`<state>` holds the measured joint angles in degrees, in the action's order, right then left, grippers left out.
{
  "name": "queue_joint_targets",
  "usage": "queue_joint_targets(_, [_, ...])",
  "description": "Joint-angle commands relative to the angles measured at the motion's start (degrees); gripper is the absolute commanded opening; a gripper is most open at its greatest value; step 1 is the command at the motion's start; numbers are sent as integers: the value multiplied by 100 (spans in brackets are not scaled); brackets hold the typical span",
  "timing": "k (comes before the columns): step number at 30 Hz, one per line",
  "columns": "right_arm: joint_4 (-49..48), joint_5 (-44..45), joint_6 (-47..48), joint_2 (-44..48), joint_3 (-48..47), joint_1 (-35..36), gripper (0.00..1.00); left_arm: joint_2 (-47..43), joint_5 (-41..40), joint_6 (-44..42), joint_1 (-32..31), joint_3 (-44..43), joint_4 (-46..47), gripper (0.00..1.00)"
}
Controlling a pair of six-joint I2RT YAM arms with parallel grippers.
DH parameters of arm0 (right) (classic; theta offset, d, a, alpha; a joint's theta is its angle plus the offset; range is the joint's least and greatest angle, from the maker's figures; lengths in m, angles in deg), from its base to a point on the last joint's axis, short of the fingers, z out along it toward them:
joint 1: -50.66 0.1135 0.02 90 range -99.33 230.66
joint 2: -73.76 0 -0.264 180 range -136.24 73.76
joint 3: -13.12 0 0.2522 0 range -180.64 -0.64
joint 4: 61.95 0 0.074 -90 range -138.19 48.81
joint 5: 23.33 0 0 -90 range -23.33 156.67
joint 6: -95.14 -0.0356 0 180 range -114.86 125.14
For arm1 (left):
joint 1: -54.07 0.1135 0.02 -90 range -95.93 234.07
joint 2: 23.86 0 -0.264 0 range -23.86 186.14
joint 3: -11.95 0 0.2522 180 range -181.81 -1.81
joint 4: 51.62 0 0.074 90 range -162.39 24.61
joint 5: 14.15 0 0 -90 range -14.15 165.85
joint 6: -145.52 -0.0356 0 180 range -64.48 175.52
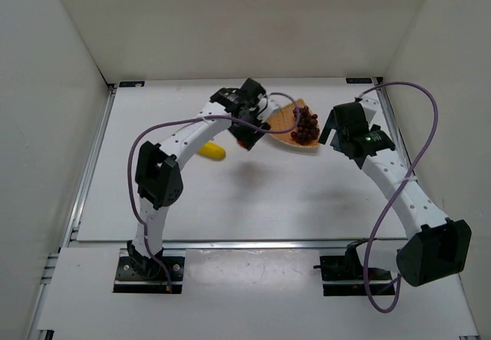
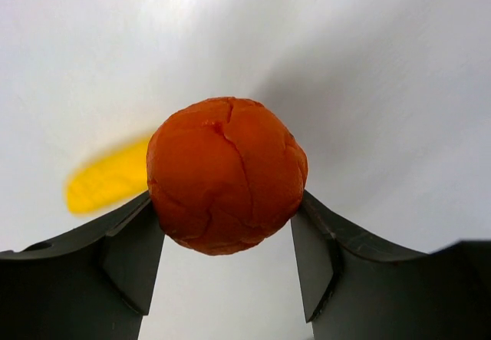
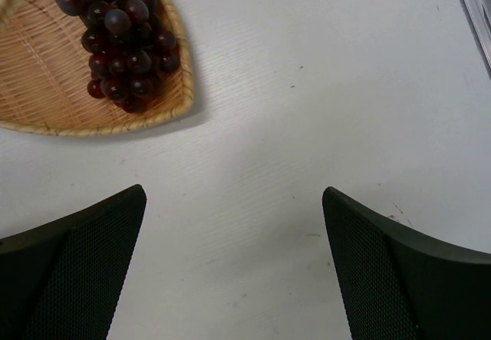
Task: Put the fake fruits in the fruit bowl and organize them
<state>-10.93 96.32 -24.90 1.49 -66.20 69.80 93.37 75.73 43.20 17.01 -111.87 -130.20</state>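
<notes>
Orange (image 2: 226, 175) pinched in left gripper (image 2: 225, 209) jaws, just left of fruit bowl (image 3: 46, 71). Grape bunch (image 3: 115, 33) inside bowl. Banana (image 1: 212, 152) on counter (image 1: 268, 194), farther left. Right gripper (image 3: 232, 194) jaws wide apart, empty.

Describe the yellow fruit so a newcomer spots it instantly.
Find the woven bowl at the far middle of the table. Left of it, on the bare surface, lies the yellow fruit. It is oblong, unlike the round orange in the left gripper and the dark grapes in the bowl.
</notes>
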Motion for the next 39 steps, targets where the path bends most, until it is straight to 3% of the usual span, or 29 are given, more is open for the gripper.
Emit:
queue_joint_targets(1, [54,269,-309,519,253,-111,100,352,-364,-236,-450,-1075,301,11])
queue_joint_targets(6, [343,673,-432,1021,544,-165,100,904,-1050,-236,-767,-1262,2041,11])
queue_joint_targets(11, [572,936,-310,1347,544,-165,100,1723,-1228,-533,-900,-2431,2104,22])
queue_joint_targets(12, [572,1051,-309,1434,544,-165,100,1776,-1227,-613,-952,-2432,2157,32])
queue_joint_targets(15, [625,1157,-204,1514,544,-217,100,1830,-1298,-807,-952,-2519,2517,43])
queue_joint_targets(20, [687,1210,-72,1567,421,-217,100,1936,-1578,-807,-952,-2687,2571,100])
queue_joint_targets(26, [687,1035,-203,1567,508,-217,100,900,-1896,-788,-952,-1644,2571,100])
queue_joint_targets(30, [687,877,-257,1515,649,-217,100,-486,-1440,-1938,-602,-116,2571,100])
queue_joint_targets(34, [687,745,-371,1514,825,-217,100,-1333,-1280,-4158,-84,2079,2509,100])
queue_joint_targets(39, [581,639,-432,1461,887,-217,100,-1248,-1078,-4973,348,2481,1851,100])
